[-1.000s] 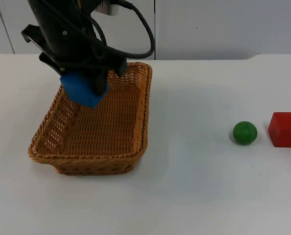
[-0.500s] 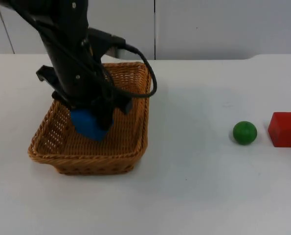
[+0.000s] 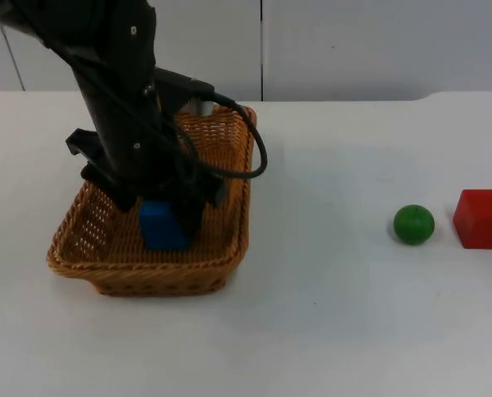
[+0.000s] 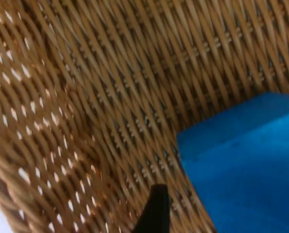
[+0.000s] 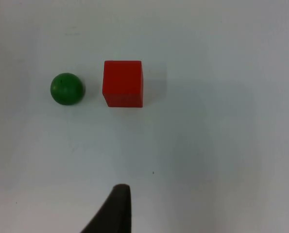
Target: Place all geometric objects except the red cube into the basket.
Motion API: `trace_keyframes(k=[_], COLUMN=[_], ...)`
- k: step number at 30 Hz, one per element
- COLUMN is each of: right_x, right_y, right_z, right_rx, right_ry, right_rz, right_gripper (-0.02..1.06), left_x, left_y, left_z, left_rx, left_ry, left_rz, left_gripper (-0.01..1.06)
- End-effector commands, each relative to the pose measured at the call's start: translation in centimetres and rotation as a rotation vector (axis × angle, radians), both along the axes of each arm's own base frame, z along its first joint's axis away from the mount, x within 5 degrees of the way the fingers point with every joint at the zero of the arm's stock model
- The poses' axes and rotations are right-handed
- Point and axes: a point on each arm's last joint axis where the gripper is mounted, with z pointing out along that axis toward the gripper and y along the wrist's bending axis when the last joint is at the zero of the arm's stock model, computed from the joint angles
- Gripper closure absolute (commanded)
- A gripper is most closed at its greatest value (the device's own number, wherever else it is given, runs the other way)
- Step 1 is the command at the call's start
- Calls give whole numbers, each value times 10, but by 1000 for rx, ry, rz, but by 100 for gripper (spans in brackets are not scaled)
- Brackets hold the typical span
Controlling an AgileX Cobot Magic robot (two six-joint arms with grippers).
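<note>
- Down inside the basket: left gripper has lowered from above the rim, carrying the blue block to the floor (delivery nearly done).
- Block sits at its fingertips; whether the grip has loosened, cannot tell.
- Right gripper waits above the green ball and red cube, both on the table.

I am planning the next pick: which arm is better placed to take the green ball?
Probably the right. The ball lies on the table's right side beside the cube, while the left end effector is down in the basket with the blue block.
</note>
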Motion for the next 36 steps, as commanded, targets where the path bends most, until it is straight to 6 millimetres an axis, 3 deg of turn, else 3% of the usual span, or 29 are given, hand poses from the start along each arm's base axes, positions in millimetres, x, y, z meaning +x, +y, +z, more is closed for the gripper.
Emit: trace_keyframes(k=[1, 4, 5, 10, 11, 14, 16, 20, 27, 29, 32, 36], right_x=[2, 2, 2, 2, 2, 2, 2, 2, 2, 2, 2, 1], right_y=[0, 0, 0, 0, 0, 0, 0, 0, 0, 0, 0, 0], right_z=[3, 3, 3, 3, 3, 3, 3, 3, 3, 3, 3, 2], right_rx=[4, -1, -1, -1, -1, -1, -1, -1, -1, 4, 4, -3], right_ry=[-20, -25, -25, -29, -29, -29, -29, -29, -29, -25, -19, -4], right_rz=[-1, -1, -1, -1, -1, -1, -1, -1, -1, -1, -1, 7], right_gripper=[-1, -1, -1, -1, -1, -1, -1, -1, -1, -1, -1, -1], left_x=[-3, -9, -9, -26, -26, -42, -55, -79, -129, -133, -158, -174], left_y=[0, 2, 2, 9, 9, 17, 23, 36, 67, 69, 83, 94], left_z=[12, 38, 38, 105, 105, 139, 151, 161, 162, 164, 162, 158], left_rx=[-18, -35, -35, -96, -96, -114, -117, -120, -96, -97, -95, -101], left_ry=[-1, -8, -8, -118, -118, -185, -216, -241, -296, -305, -333, -342], left_rz=[22, 33, 33, 21, 21, -9, -18, -11, 99, 105, 133, 183], left_gripper=[28, 28, 28, 28, 28, 28, 28, 26, 0, 0, 0, 0])
